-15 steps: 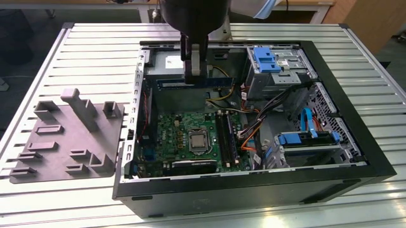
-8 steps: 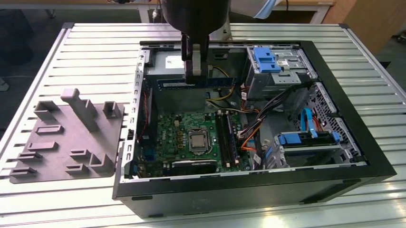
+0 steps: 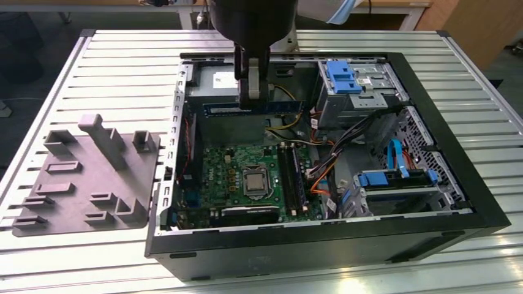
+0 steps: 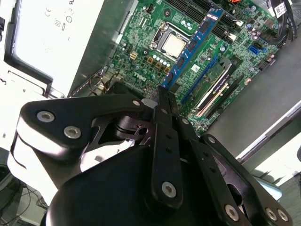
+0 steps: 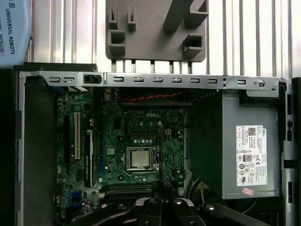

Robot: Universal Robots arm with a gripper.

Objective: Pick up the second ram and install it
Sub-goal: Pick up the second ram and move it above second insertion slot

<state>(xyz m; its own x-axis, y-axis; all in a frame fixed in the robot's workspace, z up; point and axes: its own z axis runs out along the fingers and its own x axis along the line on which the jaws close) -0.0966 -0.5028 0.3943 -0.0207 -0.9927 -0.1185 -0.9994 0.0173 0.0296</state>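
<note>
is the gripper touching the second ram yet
Touching: in the second wrist view the gripper is shut on the second ram.

The black metal pincer has flat, shiny bars joined by round silver screws. Its two thin fingers look grey in the exterior view. Above them sits a fat, round, smooth, dark arm.

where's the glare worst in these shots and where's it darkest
second wrist view: glare bleaches the power supply white, yet the second ram in the gripper reads fine; exterior view: the arm above is near black; first wrist view: evenly lit
</note>
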